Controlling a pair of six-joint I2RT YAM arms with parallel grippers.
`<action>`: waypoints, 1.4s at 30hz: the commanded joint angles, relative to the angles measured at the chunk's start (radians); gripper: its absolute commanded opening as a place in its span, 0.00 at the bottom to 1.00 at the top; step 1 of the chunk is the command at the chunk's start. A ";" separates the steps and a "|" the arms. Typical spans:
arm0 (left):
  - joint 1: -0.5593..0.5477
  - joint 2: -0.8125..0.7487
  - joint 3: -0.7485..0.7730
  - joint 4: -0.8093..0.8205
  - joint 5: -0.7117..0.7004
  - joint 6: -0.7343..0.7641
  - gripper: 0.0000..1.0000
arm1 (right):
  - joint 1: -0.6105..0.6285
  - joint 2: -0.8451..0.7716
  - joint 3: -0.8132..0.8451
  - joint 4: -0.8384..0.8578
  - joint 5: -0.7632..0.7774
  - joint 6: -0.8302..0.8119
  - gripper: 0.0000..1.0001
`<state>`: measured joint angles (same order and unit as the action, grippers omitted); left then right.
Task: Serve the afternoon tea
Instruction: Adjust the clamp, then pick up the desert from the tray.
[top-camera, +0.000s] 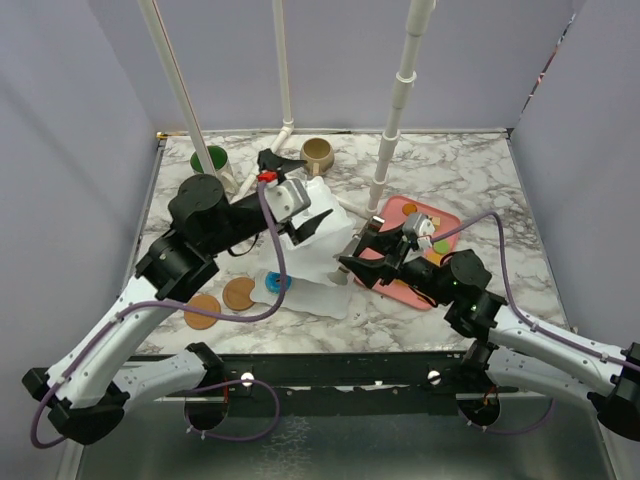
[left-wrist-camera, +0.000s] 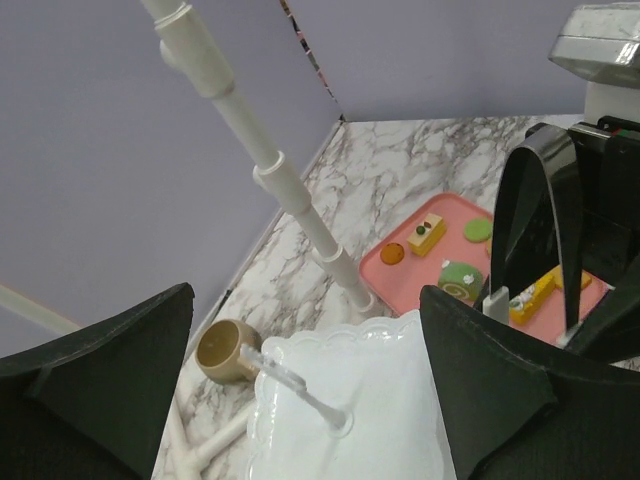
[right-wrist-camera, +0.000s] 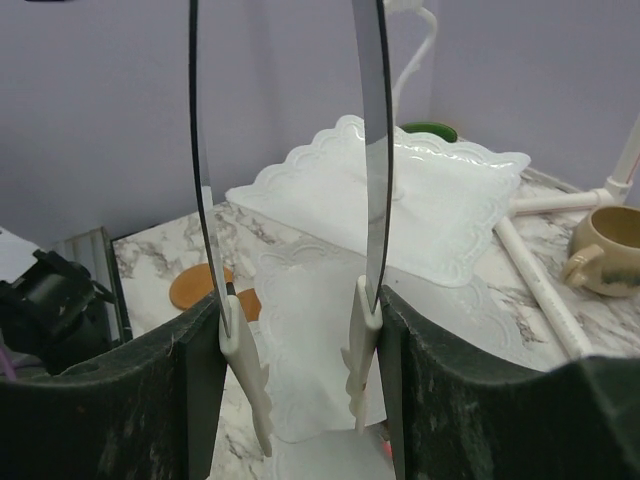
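Loading step, probably: left gripper (left-wrist-camera: 305, 292) gapes empty over the central three-tier stand (top-camera: 335, 280); right gripper (right-wrist-camera: 300, 330) clamps tongs (right-wrist-camera: 373, 150), tips half apart and empty, which should next pinch a pastry (left-wrist-camera: 427, 235) from the tray (left-wrist-camera: 403, 285) at 3 o'clock.

Left claw (left-wrist-camera: 300, 395) wide open, right claw (right-wrist-camera: 297, 335) clamped partway, 2 arms extended
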<state>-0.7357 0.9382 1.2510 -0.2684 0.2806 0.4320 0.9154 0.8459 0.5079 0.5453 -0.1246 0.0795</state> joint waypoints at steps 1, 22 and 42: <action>-0.010 0.125 0.069 0.017 0.097 0.044 0.95 | 0.006 -0.001 0.081 -0.105 -0.135 0.014 0.56; -0.223 0.235 0.139 -0.023 0.114 0.153 0.94 | 0.005 -0.023 0.187 -0.288 -0.187 0.014 0.61; -0.111 0.098 0.165 -0.173 -0.456 -0.264 0.99 | 0.004 -0.292 0.052 -0.428 0.552 -0.031 0.57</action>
<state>-0.8631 1.0847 1.5059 -0.3698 -0.0406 0.2878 0.9192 0.5602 0.5640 0.1638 0.2619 0.0483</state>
